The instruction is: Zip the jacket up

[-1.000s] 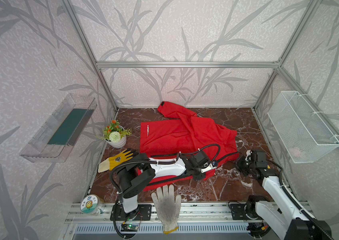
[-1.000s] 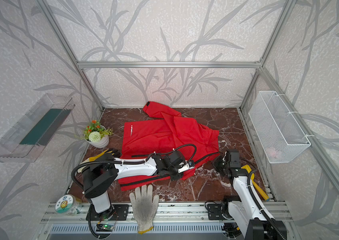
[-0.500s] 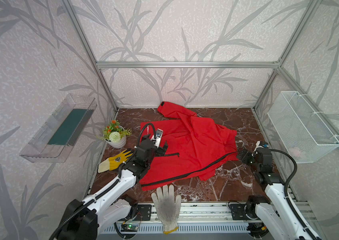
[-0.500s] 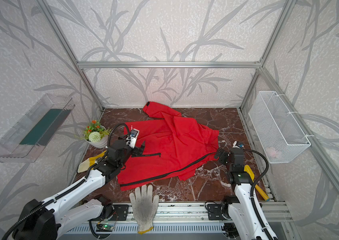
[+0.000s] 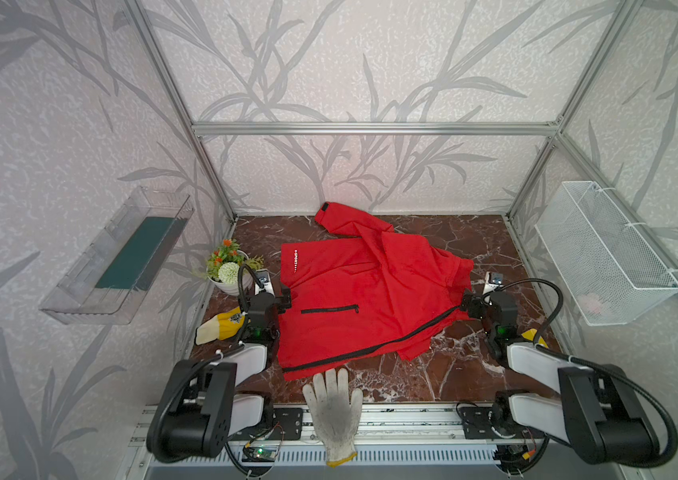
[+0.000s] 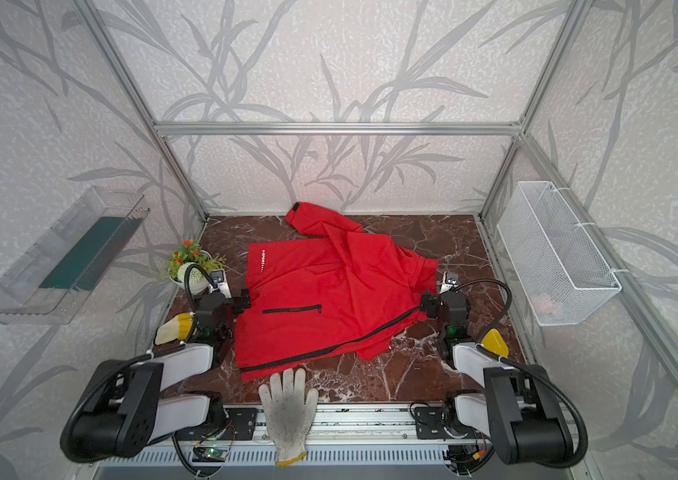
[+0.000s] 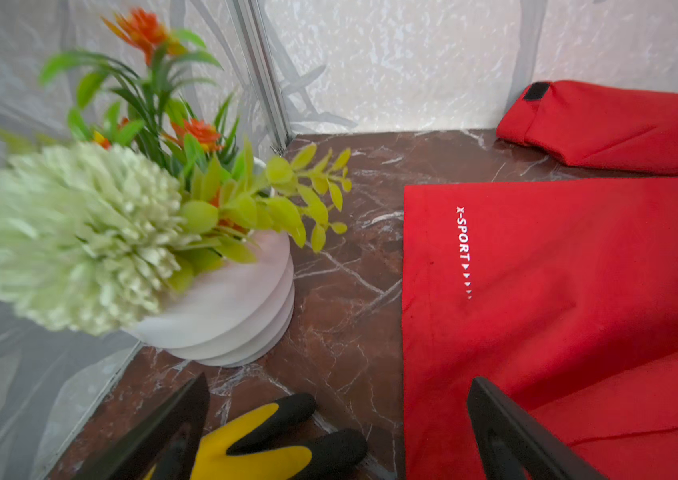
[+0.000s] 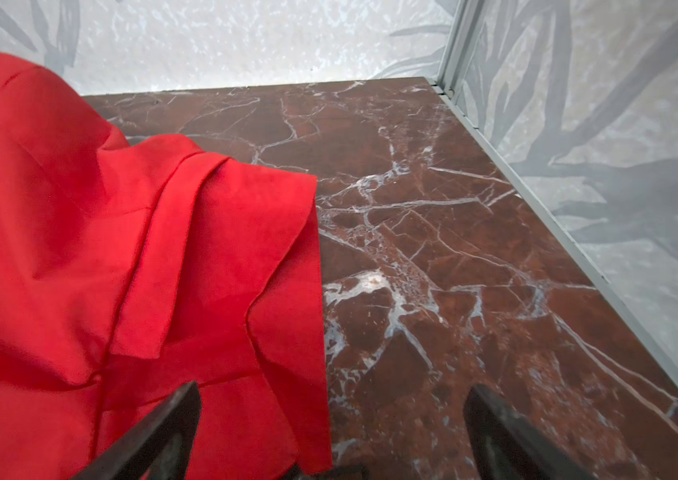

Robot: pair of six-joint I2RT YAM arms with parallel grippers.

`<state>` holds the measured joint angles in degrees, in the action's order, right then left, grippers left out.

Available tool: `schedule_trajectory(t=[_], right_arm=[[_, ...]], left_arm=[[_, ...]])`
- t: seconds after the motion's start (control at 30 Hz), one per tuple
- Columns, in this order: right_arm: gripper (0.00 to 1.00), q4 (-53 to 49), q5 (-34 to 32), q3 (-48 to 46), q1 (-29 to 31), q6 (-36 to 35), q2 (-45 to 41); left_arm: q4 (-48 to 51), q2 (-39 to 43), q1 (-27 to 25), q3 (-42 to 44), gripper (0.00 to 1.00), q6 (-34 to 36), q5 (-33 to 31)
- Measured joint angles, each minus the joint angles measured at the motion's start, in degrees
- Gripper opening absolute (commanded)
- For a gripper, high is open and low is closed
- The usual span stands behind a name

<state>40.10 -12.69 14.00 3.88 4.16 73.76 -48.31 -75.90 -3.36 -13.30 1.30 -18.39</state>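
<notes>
Jacket [image 5: 370, 299] flat mid-bench, between arms. Zipper [image 5: 374, 345] runs diagonally from near-left corner to right end, just beside right pincer [image 5: 468, 303]. Left pincer [image 5: 286, 296] at jacket's left edge, farther from zipper. Both pincers wide, empty.

Left gripper [image 5: 284, 297]: withdrew from across the bright red windbreaker jacket [image 5: 370, 286] to its left edge and opened.
Right gripper [image 5: 468, 305]: opened wide.

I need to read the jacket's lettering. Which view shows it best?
Left wrist view: the lettering reads X-SPORT, close and sharp on the jacket. Both top views show only a tiny white streak; the right wrist view, none.
</notes>
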Motion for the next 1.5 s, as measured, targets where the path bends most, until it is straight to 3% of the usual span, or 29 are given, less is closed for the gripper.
schedule_trajectory(t=[0.3,0.7,1.13,1.4,1.5], right_arm=[[0.99,15.3,2.7,2.7,1.8,-4.3,15.8],[0.99,11.5,2.9,6.6,2.1,-5.3,15.3],[0.99,10.5,2.9,6.8,2.1,-5.4,15.3],[0.99,10.5,2.9,6.8,2.1,-5.4,15.3],[0.99,10.5,3.0,6.8,2.1,-5.4,15.3]], left_arm=[[-16.0,-15.7,0.2,0.2,0.99,-0.9,2.7],[-12.3,-14.9,0.2,-6.3,0.99,-1.6,-0.7],[-11.9,-14.9,0.7,-5.6,0.99,-2.8,-2.5],[-12.9,-13.3,5.1,-2.9,0.99,-2.8,7.3],[-16.3,-13.7,3.7,-1.8,0.99,-2.2,9.3]])
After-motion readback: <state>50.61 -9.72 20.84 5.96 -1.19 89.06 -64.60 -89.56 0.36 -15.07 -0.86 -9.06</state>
